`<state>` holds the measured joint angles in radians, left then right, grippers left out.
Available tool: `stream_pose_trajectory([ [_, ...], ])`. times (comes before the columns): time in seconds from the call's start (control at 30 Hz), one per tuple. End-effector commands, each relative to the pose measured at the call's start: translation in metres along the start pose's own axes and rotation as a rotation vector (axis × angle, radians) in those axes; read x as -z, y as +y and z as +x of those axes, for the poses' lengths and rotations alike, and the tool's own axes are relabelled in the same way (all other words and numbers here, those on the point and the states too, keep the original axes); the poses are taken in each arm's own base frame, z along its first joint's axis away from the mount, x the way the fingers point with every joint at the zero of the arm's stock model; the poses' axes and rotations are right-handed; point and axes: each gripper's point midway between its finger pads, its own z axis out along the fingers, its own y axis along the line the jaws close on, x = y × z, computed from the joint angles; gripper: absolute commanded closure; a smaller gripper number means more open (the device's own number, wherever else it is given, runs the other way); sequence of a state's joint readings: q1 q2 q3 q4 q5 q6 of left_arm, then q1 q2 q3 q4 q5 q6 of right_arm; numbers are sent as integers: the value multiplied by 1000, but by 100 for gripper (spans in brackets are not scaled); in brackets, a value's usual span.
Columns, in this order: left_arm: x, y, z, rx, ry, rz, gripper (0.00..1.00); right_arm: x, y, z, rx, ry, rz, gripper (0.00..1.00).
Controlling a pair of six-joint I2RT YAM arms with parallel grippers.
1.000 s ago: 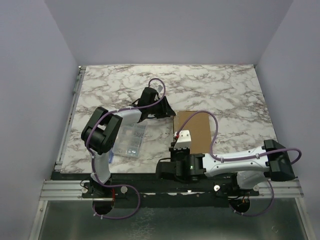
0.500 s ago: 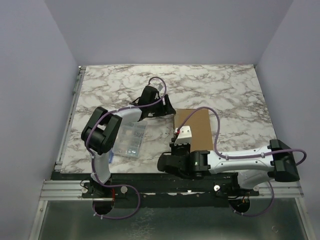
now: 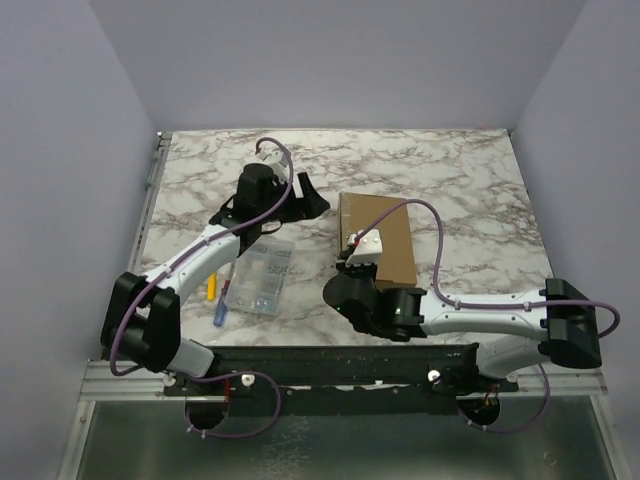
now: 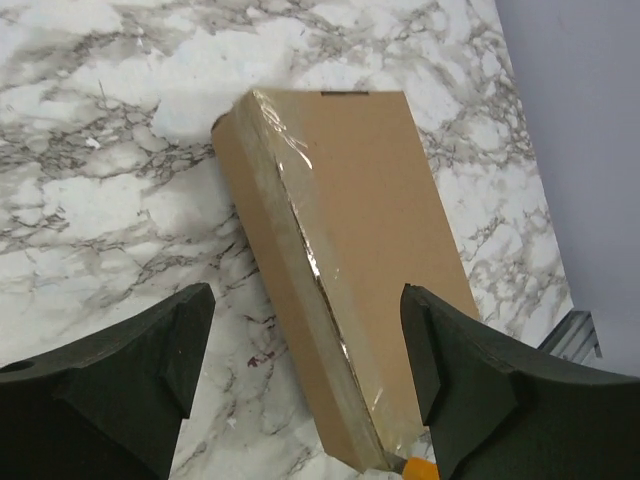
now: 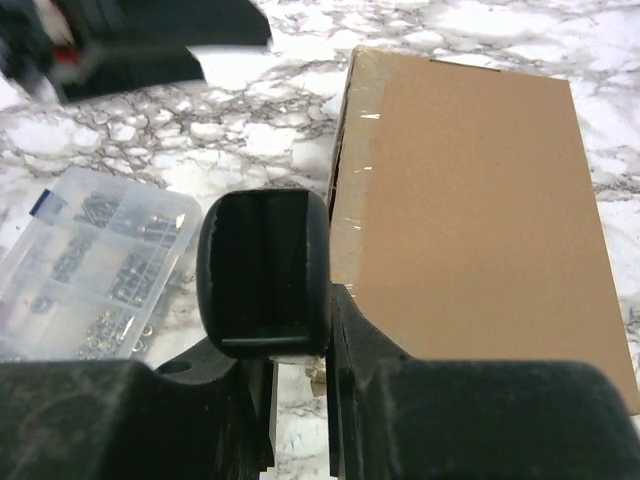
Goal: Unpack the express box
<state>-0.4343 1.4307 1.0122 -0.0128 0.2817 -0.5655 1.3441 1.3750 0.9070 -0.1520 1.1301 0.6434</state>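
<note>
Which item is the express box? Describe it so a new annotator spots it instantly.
Start at the marble table and look just right of its centre. The express box lies flat there, a closed rectangle with shiny clear tape along its left long edge. Unlike the compartment case to its left, which is smaller, transparent and full of small parts, it is opaque plain brown cardboard.

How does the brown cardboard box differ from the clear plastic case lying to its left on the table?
The express box is opaque brown cardboard; the organizer case is clear plastic, so its small parts show through. The express box is the larger of the two. The express box is closed, with clear tape along one edge; the organizer case shows divided compartments. Both are flat, rectangular, and lie on the marble table.
</note>
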Motion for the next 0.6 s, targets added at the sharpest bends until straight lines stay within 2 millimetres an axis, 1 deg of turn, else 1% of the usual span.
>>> stream_pose_trajectory([
  [0.0, -27, -7, 56, 106, 142, 115, 21, -8, 4, -21, -28, -67, 0, 99],
  [0.03, -36, -10, 66, 90, 164, 115, 24, -9, 5, -20, -25, -65, -3, 99],
  [0.13, -57, -6, 97, 69, 246, 64, 25, -10, 6, -27, -12, -69, -2, 99],
  [0.2, -64, 10, 118, 59, 283, -12, 27, -8, 9, -39, -14, -82, 0, 99],
  [0.23, -65, 21, 126, 55, 294, -48, 28, -6, 6, -44, 7, -81, 7, 99],
  [0.33, -63, 52, 148, 26, 323, -148, 28, 0, 2, -69, 17, -107, 10, 100],
  [0.4, -61, 64, 153, 9, 332, -191, 28, 5, 0, -87, 26, -122, 7, 100],
  [0.43, -61, 64, 153, 9, 333, -191, 28, 8, -3, -93, 33, -123, 9, 100],
  [0.5, -59, 58, 147, 10, 327, -177, 26, 13, -12, -105, 42, -132, 22, 100],
  [0.57, -55, 48, 135, -4, 307, -157, 23, 17, -28, -113, 44, -141, 45, 100],
])
